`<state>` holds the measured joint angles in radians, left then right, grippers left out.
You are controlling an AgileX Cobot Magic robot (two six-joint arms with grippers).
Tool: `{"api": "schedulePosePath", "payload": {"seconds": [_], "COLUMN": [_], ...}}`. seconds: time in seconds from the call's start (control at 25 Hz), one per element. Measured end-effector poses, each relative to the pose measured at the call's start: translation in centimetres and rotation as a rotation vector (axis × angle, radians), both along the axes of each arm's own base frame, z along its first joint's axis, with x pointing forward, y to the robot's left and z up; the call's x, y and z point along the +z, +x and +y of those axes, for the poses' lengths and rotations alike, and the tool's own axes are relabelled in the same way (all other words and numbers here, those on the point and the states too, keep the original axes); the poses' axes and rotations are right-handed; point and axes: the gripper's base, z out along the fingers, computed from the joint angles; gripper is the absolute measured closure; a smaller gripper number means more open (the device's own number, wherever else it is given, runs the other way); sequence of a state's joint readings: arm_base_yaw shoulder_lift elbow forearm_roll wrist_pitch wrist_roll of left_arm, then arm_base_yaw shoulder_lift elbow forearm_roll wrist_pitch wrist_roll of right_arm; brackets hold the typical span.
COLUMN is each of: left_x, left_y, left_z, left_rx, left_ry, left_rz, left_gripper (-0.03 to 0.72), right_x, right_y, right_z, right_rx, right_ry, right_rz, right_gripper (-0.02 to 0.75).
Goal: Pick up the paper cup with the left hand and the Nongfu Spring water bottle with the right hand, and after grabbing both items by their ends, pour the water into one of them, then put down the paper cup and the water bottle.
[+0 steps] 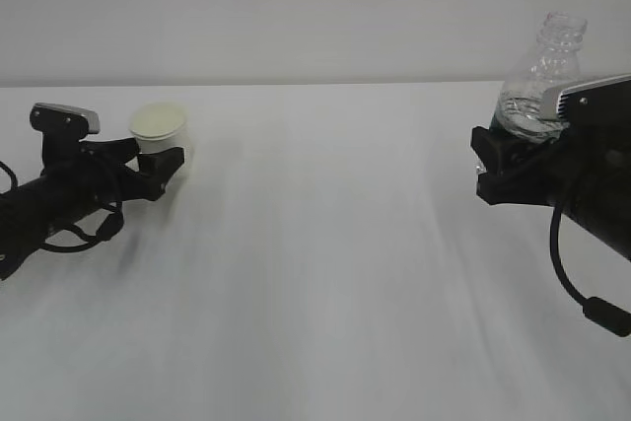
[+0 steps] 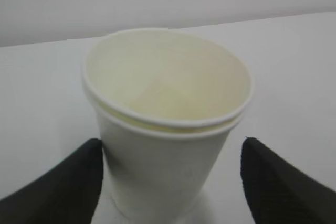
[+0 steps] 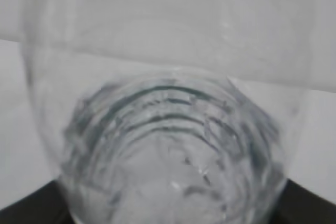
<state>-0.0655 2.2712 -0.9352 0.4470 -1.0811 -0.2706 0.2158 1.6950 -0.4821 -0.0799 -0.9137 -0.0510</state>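
Observation:
The white paper cup [image 1: 158, 127] stands upright on the table at the left, cream inside showing. My left gripper [image 1: 164, 157] is open around its lower half. In the left wrist view the cup [image 2: 157, 156] sits between the black fingers [image 2: 63, 182]: the left one touches its wall and the right one stands apart from it. At the right, my right gripper [image 1: 496, 163] is shut on the lower part of the Nongfu Spring water bottle [image 1: 542, 66] and holds it above the table, tilted, neck up and uncapped. Water [image 1: 521, 113] lies in its lower part. The bottle [image 3: 168, 129] fills the right wrist view.
The white table [image 1: 325, 273] runs back to a pale wall. A black cable [image 1: 572, 283] hangs from the right arm, and loose cables [image 1: 79, 234] loop beside the left arm.

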Motion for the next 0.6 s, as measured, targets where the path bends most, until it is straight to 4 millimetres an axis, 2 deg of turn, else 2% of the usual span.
{"api": "schedulePosePath", "payload": {"seconds": [0.2,0.4,0.6], "left_x": [-0.7,-1.6,-1.4], "left_y": [1.1,1.3,2.1], "left_z": [-1.1,-1.1,-1.1], "left_rx": [-0.02,-0.015,-0.012], "left_ry": [0.021,0.025,0.022], "left_rz": [0.018,0.037,0.018], "left_gripper": [0.099,0.099,0.099], "right_x": [0.0,0.0,0.0], "right_y": [0.0,0.0,0.0], "right_z": [0.0,0.0,0.0], "right_rx": [0.0,0.0,0.0], "right_ry": [0.0,0.0,0.0], "right_rz": [0.0,0.0,0.0], "right_gripper": [0.291,0.291,0.291]}}
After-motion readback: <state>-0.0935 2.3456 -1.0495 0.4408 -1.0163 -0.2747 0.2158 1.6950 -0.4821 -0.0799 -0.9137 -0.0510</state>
